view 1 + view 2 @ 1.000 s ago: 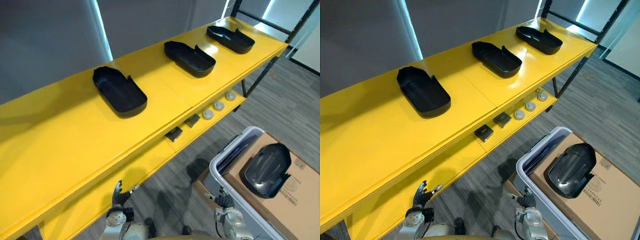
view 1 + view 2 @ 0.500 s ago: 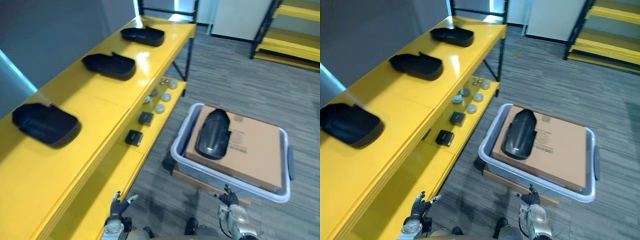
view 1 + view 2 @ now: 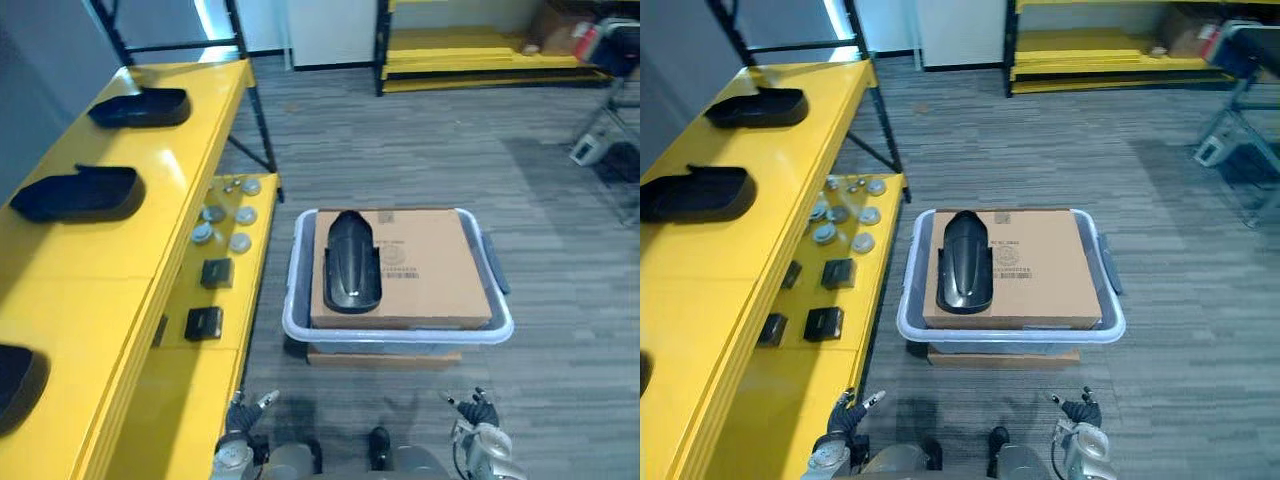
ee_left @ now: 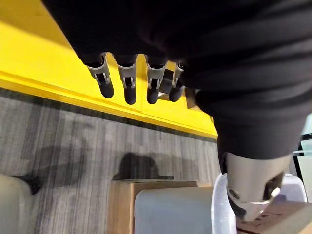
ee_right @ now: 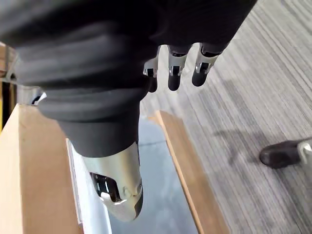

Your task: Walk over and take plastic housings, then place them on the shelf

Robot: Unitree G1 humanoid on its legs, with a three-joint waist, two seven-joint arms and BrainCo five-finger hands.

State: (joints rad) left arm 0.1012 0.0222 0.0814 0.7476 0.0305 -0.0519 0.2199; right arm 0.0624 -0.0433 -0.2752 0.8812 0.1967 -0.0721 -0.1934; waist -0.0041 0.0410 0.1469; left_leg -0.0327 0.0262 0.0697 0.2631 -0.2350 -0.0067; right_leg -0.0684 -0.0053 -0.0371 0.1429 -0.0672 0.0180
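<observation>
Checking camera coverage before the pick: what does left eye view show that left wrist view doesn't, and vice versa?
Left eye view: black housing lying on the cardboard box in the grey tote, more housings on top of the yellow shelf, and the right hand hanging low. Left wrist view: close-up of the left hand, fingers straight, holding nothing. Both: shelf edge, tote, left hand.

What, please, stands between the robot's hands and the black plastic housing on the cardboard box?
Nothing visible: the black plastic housing lies uncovered atop the brown cardboard box in the grey plastic bin; the open left hand and right hand hang before it.
</observation>
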